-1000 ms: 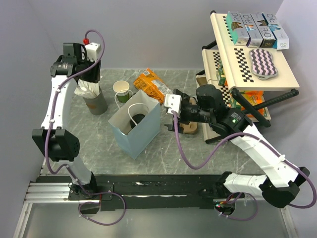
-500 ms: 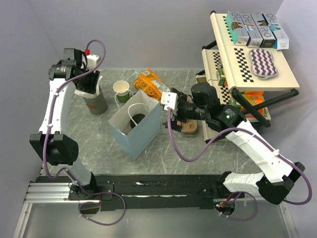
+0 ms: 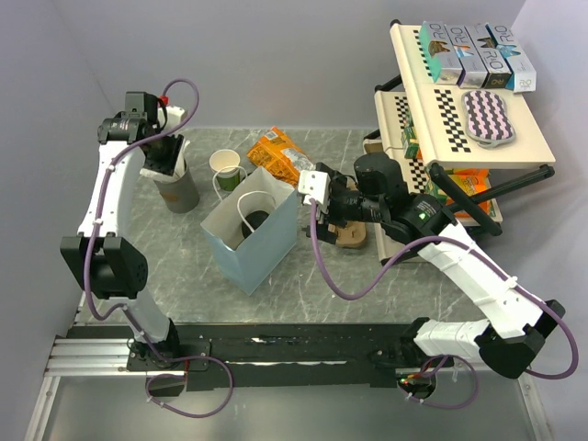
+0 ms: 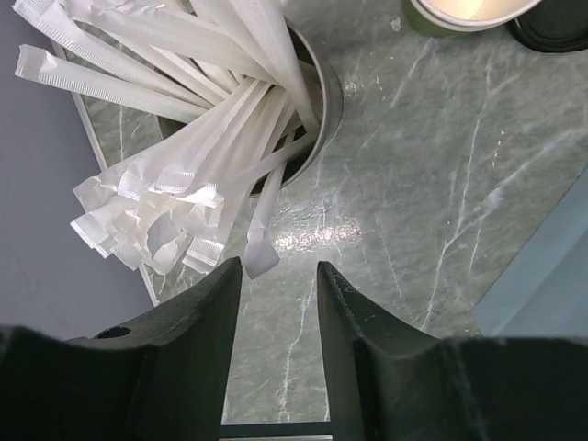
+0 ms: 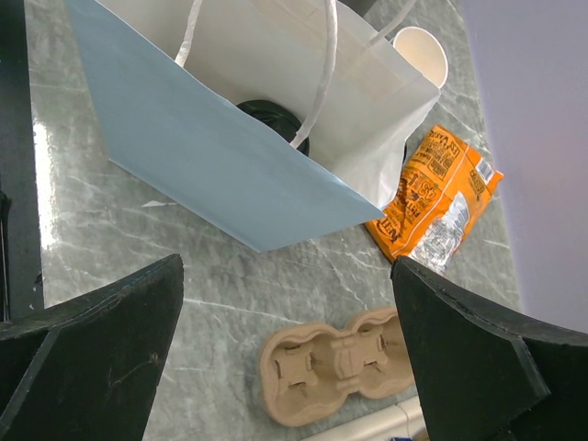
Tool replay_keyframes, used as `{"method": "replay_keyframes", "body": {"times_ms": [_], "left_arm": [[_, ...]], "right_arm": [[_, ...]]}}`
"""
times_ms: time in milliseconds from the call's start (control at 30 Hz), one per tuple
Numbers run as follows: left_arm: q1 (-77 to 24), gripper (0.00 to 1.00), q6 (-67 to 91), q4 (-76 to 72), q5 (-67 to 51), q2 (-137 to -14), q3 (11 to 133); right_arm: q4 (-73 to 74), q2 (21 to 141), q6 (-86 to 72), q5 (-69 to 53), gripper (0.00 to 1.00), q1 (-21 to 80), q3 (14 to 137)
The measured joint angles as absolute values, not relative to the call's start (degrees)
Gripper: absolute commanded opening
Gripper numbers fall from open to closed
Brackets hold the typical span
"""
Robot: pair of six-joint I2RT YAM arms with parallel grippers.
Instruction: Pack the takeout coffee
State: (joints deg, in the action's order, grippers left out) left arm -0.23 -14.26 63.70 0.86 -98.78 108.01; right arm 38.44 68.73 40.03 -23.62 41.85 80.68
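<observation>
Your left fingers are now hanging over the grey cup of white sticks, at the upper left of the top view, after swinging in. They are staying half apart, holding nothing. Your right fingers are spreading wide, empty, beside the blue bag. The takeout coffee is already sitting inside that bag, so I think a stick is coming next.

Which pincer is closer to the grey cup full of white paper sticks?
Left. The left pincer hovers right over the grey round cup of white wrapped sticks. The right pincer is far off, beyond the light blue paper bag.
</observation>
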Motion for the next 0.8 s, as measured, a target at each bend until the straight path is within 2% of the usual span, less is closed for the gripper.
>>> {"method": "replay_keyframes", "body": {"times_ms": [400,500,800], "left_arm": [[-0.23,0.44,-14.33,63.64,2.11,-100.09,108.01],[-0.23,0.41,-14.35,63.59,2.39,-101.25,108.01],[-0.23,0.16,-14.96,63.53,2.42,-103.04,108.07]], "right_arm": [[38.37,69.41,40.36,-23.59,1.00,41.85,81.45],[38.19,69.65,40.40,-23.59,1.00,41.85,81.56],[38.19,69.80,40.58,-23.59,1.00,41.85,81.56]]}}
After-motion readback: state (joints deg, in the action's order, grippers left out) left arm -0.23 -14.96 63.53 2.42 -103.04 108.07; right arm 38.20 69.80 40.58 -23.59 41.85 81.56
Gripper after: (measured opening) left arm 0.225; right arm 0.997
